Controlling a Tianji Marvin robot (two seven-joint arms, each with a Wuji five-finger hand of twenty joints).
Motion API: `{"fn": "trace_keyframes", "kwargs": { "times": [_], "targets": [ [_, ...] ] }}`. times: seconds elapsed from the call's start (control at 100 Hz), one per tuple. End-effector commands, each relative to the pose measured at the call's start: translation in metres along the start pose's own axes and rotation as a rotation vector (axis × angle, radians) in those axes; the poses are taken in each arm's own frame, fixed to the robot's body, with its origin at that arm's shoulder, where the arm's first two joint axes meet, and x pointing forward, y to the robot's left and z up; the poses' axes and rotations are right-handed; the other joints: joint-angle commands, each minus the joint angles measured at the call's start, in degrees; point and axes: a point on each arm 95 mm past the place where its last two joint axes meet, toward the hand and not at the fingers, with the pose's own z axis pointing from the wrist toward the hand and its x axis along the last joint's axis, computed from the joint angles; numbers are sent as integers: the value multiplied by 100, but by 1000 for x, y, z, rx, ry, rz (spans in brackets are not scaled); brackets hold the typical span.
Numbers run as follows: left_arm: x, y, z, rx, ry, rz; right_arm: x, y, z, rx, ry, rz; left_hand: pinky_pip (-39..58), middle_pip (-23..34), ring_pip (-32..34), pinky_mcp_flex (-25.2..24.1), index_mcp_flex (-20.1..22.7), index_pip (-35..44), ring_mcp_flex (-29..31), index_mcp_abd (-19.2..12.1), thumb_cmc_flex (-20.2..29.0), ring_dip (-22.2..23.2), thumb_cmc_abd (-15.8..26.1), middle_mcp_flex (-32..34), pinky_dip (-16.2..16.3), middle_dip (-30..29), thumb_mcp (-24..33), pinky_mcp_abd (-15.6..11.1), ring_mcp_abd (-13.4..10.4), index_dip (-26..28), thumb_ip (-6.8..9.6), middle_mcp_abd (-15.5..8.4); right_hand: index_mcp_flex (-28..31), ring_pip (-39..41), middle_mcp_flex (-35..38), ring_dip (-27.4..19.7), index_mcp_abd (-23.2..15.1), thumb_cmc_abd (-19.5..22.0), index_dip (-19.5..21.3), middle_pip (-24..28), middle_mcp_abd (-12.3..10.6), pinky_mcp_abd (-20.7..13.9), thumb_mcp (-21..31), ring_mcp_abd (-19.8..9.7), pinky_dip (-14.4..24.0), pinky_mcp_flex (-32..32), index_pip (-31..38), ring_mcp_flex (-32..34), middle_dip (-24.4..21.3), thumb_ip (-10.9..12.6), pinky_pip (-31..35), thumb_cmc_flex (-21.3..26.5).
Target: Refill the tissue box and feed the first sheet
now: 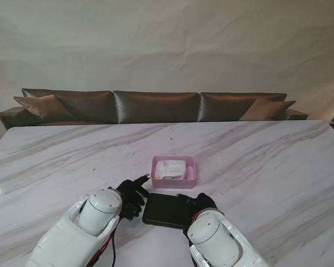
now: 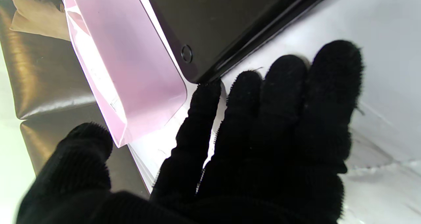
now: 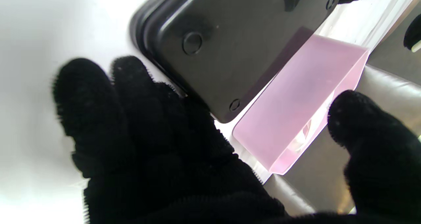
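Observation:
A flat black tissue box (image 1: 165, 210) lies on the marble table near me, bottom side up with small round feet showing (image 3: 227, 36) (image 2: 210, 23). Just beyond it stands a pink tray (image 1: 174, 178) (image 2: 121, 69) (image 3: 302, 95) holding a white wrapped tissue pack (image 1: 171, 169). My left hand (image 1: 131, 196) (image 2: 256, 141), in a black glove, is open at the box's left end, fingertips at its corner. My right hand (image 1: 197, 203) (image 3: 158, 141), also gloved, is open at the box's right end, fingers beside its edge. Neither hand grips anything.
The white marble table (image 1: 267, 167) stretches wide on all sides. A dark brown sofa (image 1: 156, 105) with cushions runs along the table's far edge, with a pale wall behind it.

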Motion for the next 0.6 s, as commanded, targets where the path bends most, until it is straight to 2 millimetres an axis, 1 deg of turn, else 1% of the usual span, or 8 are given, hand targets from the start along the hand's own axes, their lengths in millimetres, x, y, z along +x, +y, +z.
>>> {"fn": "trace_keyframes", "kwargs": {
  "times": [0.0, 0.16, 0.27, 0.44, 0.59],
  "targets": [
    [-30, 27, 6, -66, -88, 1, 3, -5, 4, 46, 6, 17, 3069, -258, -284, -364, -80, -486, -370, 544, 53, -105, 164, -345, 35, -88, -165, -315, 903, -264, 37, 134, -39, -273, -28, -51, -533, 48, -36, -500, -11, -554, -106, 230, -108, 46, -56, -151, -267, 120, 242, -16],
    [-31, 28, 5, -45, -105, 5, 2, -1, 9, 39, 4, 31, 3026, -314, -342, -410, -147, -500, -438, 494, 47, -125, 160, -397, 54, -108, -163, -322, 907, -263, 34, 151, -156, -209, -121, -15, -591, 7, -66, -519, 83, -528, -86, 349, -126, 57, -136, -176, -264, 125, 260, -71],
    [-33, 28, 3, -18, -119, -4, 0, 3, 9, 23, 6, 36, 2990, -368, -406, -436, -206, -523, -502, 507, 45, -153, 143, -418, 67, -131, -161, -314, 934, -268, 33, 163, -290, -99, -293, 35, -509, -31, -93, -520, 183, -498, -50, 445, -132, 107, -216, -171, -250, 129, 299, -135],
    [-35, 28, 2, 23, -141, -22, -5, 10, 6, 29, 4, 33, 2879, -447, -527, -530, -322, -606, -660, 557, 38, -220, 128, -507, 72, -158, -158, -284, 973, -298, 27, 192, -431, -72, -511, 46, -403, -12, -117, -471, 256, -522, -12, 463, -163, 104, -288, -232, -214, 120, 298, -212],
    [-36, 28, 2, 40, -152, -31, -10, 16, 8, 29, -17, 36, 2705, -516, -670, -666, -371, -687, -845, 626, 25, -332, 127, -562, 72, -182, -155, -202, 1013, -332, 22, 225, -463, -92, -569, 41, -397, 5, -120, -445, 250, -521, 0, 450, -187, 58, -296, -294, -202, 111, 270, -225]
  ]
}}
